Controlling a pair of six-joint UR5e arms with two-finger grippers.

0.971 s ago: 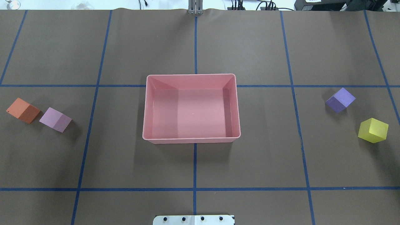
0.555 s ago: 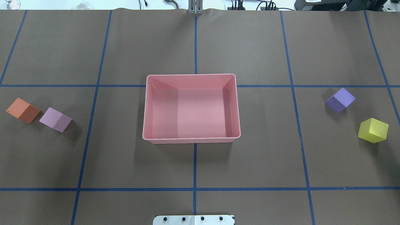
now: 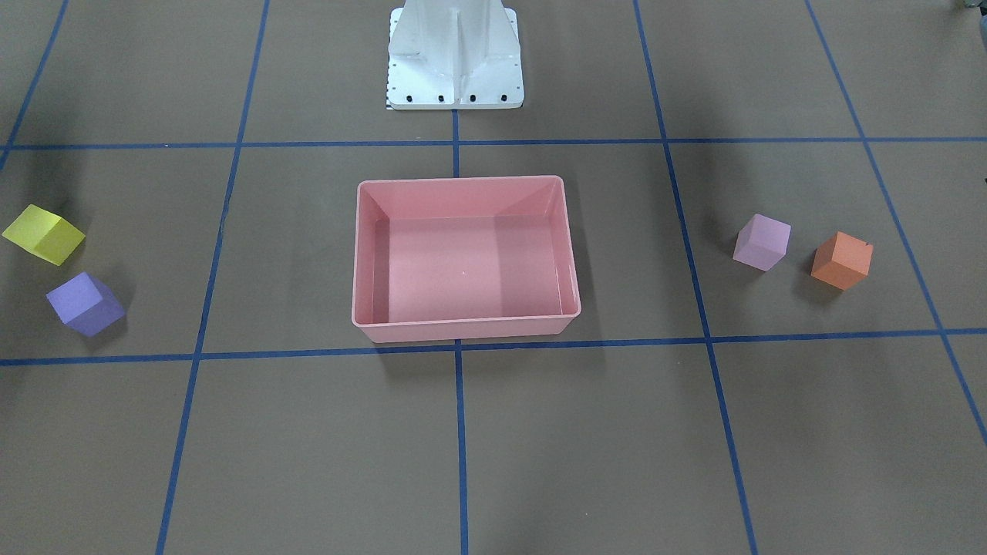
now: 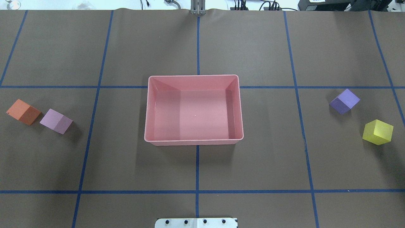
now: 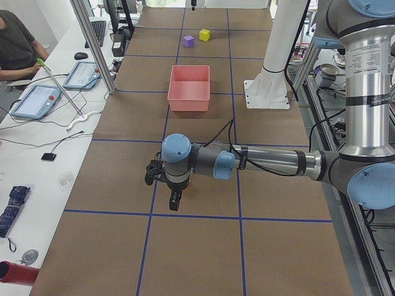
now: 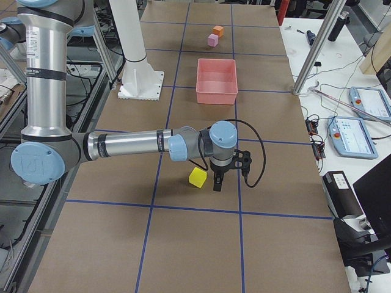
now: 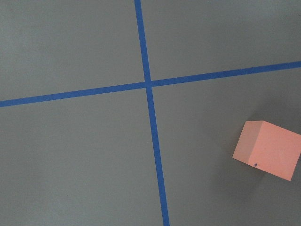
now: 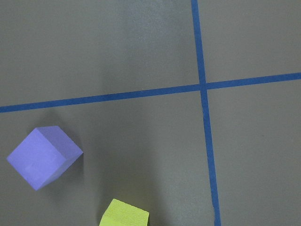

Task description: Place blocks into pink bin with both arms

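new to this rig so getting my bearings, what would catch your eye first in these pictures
The empty pink bin in the middle of the table stands out first. A pair of cubes lies to each side: orange block and pale pink-lilac block on the robot's left, purple block and yellow block on its right. In the side views the left arm and right arm each reach low over their end of the table.

Table cover: we see brown paper [image 4: 253, 47] gridded by blue tape lines [image 4: 197, 167].
White bench [image 5: 31, 179]: white-framed tablet [image 5: 36, 100] (near a dark-shirted person [image 5: 12, 43]).
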